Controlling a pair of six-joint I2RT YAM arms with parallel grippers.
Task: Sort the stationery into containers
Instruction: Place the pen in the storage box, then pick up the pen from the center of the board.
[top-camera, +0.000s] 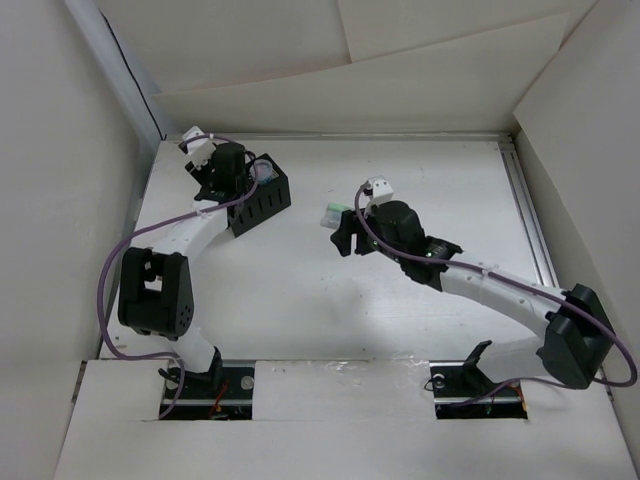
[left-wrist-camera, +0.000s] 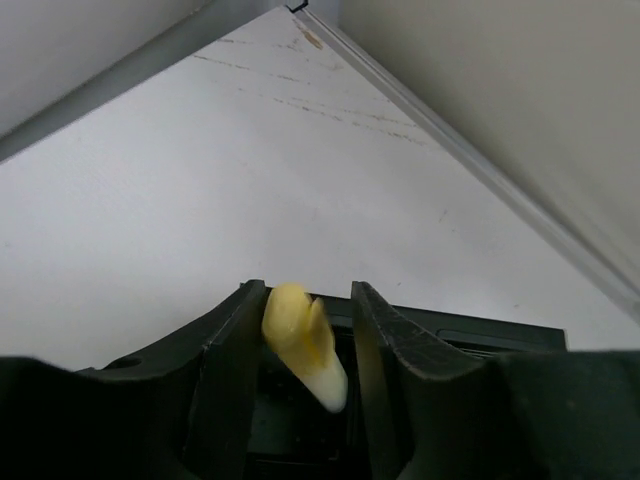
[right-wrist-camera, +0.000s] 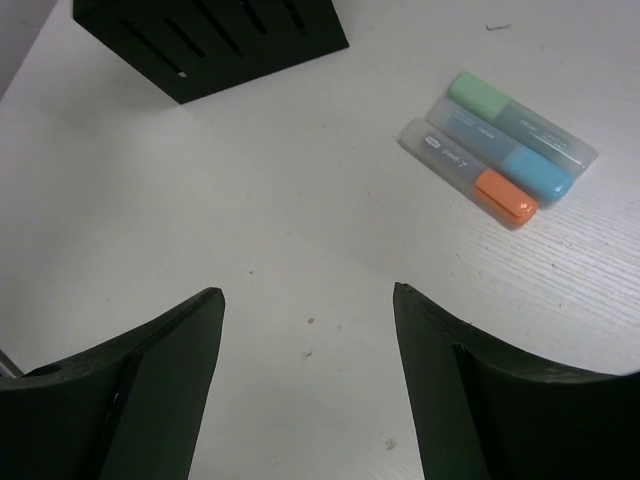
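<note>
- Left gripper (left-wrist-camera: 307, 290) hovers over the black organiser box (top-camera: 268, 198), with the pale yellow bar (left-wrist-camera: 300, 345) tilted between its jaws. Pinched or merely flanked, I cannot tell.
- Best to release only once the bar's low end is inside a compartment, then lift straight up.
- Right gripper (right-wrist-camera: 305, 295) is spread wide, three coloured bars (right-wrist-camera: 500, 150) side by side ahead.

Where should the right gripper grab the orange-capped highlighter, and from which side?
Probably the clear barrel of the orange-capped highlighter, from straight above, with the right gripper turned so its open jaws cross the narrow width. Its near long side is free. The far side lies against the blue-capped highlighter, so that finger must wedge into the seam.
</note>
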